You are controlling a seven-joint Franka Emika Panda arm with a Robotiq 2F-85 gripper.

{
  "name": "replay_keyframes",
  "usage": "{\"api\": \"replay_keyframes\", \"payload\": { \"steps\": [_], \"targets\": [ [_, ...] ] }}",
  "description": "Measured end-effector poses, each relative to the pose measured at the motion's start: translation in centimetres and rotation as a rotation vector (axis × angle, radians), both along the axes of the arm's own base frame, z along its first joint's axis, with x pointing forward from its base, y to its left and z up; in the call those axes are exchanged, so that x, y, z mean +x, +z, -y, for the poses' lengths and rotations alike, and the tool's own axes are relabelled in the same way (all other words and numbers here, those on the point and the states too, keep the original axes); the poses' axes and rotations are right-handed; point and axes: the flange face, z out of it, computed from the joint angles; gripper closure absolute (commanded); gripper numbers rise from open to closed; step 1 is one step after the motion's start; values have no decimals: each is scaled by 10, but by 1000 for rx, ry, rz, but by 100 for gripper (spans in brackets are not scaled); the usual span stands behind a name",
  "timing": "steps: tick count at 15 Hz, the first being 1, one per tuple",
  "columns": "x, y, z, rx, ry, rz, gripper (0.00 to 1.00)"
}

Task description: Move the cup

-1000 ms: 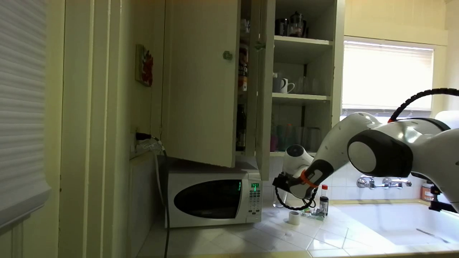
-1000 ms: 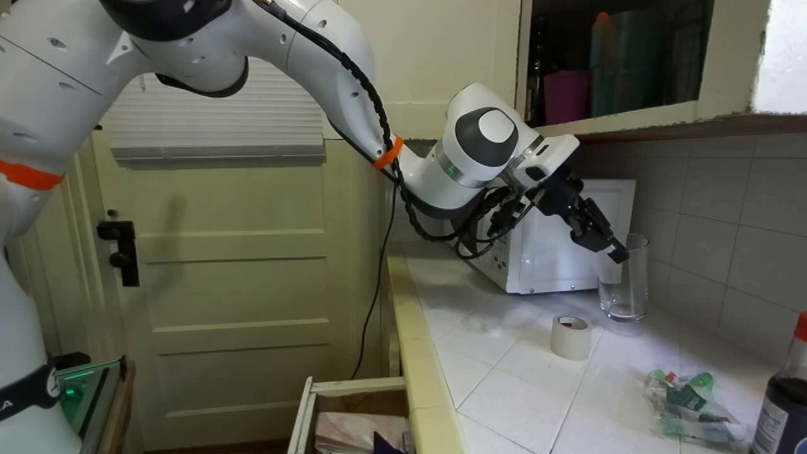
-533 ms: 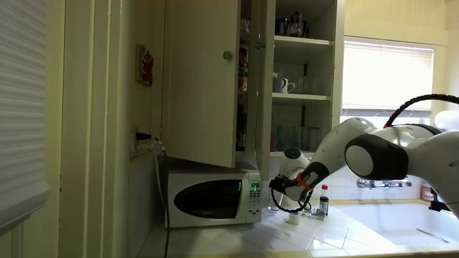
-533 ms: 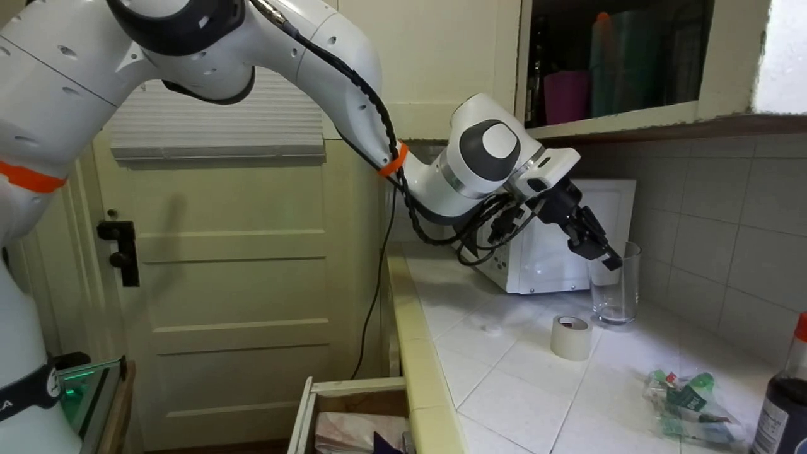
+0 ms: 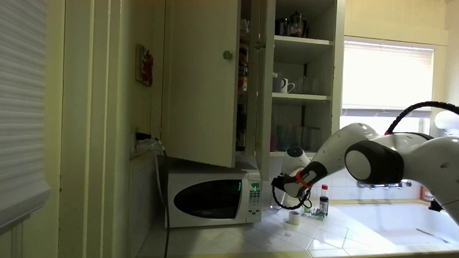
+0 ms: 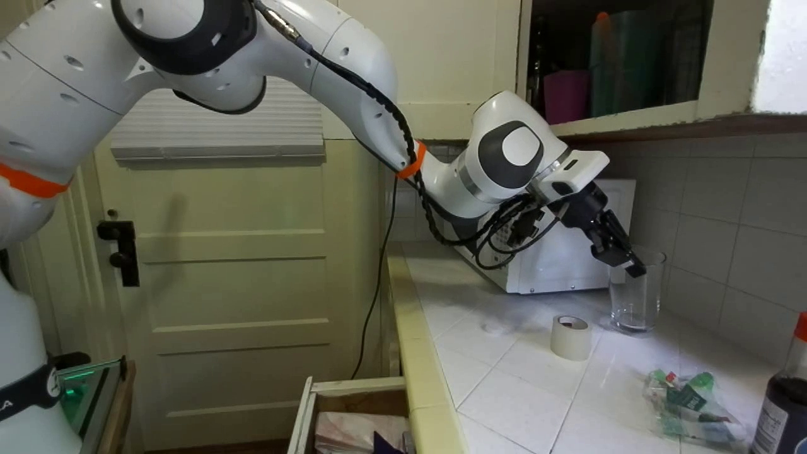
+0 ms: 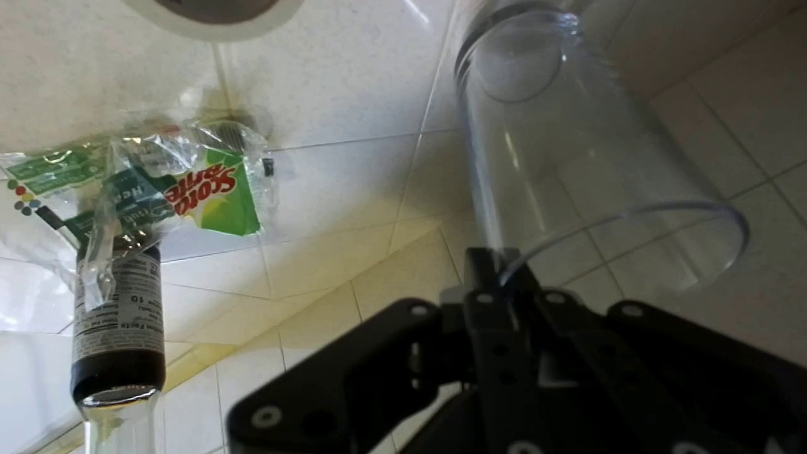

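Note:
The cup is a tall clear glass [image 6: 638, 299] near the back wall beside the microwave. It stands nearly upright on the counter or just above it; I cannot tell which. In the wrist view the cup [image 7: 567, 139] fills the upper right, with its open rim toward me. My gripper [image 7: 504, 270] is shut on the cup's wall at the rim, one finger inside and one outside. The gripper [image 6: 635, 270] also shows at the rim in an exterior view. In an exterior view only the cup's lower part [image 5: 276, 203] shows; the wrist hides the rest and the fingertips.
A white microwave [image 5: 211, 199] stands beside the cup. A tape roll [image 6: 571, 338], a plastic bag of sponges [image 6: 690, 403] and a red-capped dark bottle [image 5: 323, 200] stand on the counter. Open cabinets [image 5: 303, 96] hang above. A sink [image 5: 405, 222] and an open drawer [image 6: 353, 384] are nearby.
The cup has moved along with the gripper, first slightly toward the microwave, then back away from it. The arm's elbow has lowered. The gripper stayed shut on the rim.

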Motion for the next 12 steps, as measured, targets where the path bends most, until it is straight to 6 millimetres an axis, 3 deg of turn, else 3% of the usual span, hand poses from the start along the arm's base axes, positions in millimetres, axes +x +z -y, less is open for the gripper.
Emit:
{"api": "replay_keyframes", "payload": {
  "steps": [6, 12],
  "targets": [
    [14, 12, 11, 33, 23, -31, 98],
    [18, 5, 13, 50, 45, -103, 98]
  ]
}}
